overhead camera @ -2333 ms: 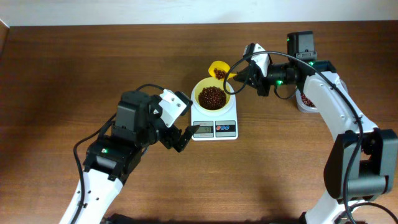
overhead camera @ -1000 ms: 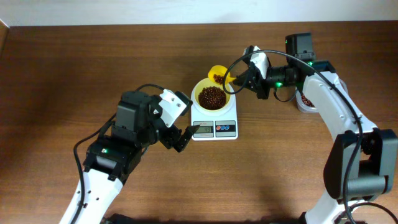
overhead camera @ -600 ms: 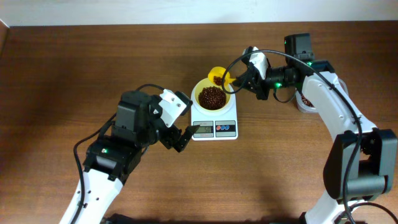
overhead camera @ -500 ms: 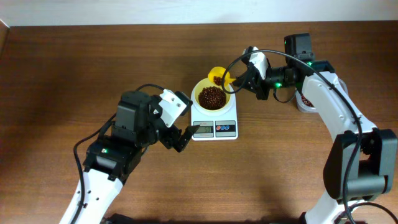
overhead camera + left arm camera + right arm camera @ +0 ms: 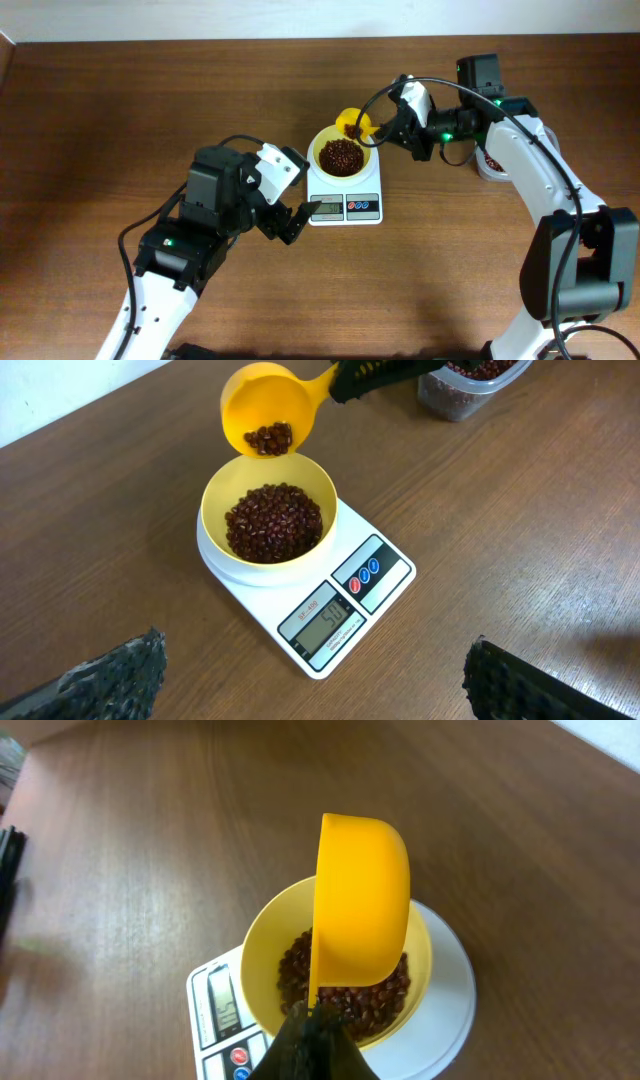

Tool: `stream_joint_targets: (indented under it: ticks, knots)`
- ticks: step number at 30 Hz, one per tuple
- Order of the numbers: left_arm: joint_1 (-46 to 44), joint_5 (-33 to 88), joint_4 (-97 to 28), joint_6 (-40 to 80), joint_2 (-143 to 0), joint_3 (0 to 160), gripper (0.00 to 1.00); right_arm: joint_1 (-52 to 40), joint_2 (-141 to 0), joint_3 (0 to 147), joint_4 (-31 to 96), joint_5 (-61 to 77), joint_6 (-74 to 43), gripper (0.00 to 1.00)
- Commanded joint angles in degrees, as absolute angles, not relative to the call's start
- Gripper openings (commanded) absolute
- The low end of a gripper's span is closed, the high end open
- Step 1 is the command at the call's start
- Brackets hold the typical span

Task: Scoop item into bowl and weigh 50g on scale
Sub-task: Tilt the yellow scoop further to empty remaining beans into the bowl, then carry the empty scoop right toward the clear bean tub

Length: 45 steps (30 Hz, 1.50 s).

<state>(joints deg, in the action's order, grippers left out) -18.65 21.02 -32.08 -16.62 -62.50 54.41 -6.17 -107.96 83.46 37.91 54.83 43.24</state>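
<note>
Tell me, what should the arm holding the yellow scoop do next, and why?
Probably level the scoop and draw it back from the bowl. The scale display seems to read about 50, yet the right end effector holds the scoop tilted over the bowl with beans inside; more would likely overshoot.

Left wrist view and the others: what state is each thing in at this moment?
bowl: sitting on the scale, partly filled with beans.
scale: switched on, display appears to read 50.
scoop: held tipped above the bowl's rim, some beans in it.
container: open, beans inside.
left gripper: open, empty.
right gripper: shut on the scoop's handle.
</note>
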Motion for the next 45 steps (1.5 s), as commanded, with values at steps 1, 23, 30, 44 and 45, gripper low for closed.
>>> stream_joint_targets:
  ticks: [1, 23, 30, 44, 45]
  knots:
    - [-18.3, 21.2, -32.0, -15.9, -62.7, 54.1, 0.99, -6.8, -108.6, 84.2, 37.7, 53.0, 43.0, 0.04]
    - [-18.3, 21.2, -32.0, -15.9, -62.7, 54.1, 0.99, -6.8, -108.8, 84.2, 37.6, 54.4, 41.4, 0.04]
    - [-18.3, 21.2, -32.0, -15.9, -62.7, 54.1, 0.99, -6.8, -108.8, 84.2, 37.7, 64.9, 16.3, 0.04]
    - [-18.3, 21.2, -32.0, -15.9, -62.7, 54.1, 0.99, -6.7, -108.8, 84.2, 25.7, 68.3, -24.9, 0.04]
    - [-18.3, 21.2, -32.0, -15.9, -62.7, 54.1, 0.99, -6.7, -108.8, 84.2, 22.9, 68.3, -28.6, 0.04]
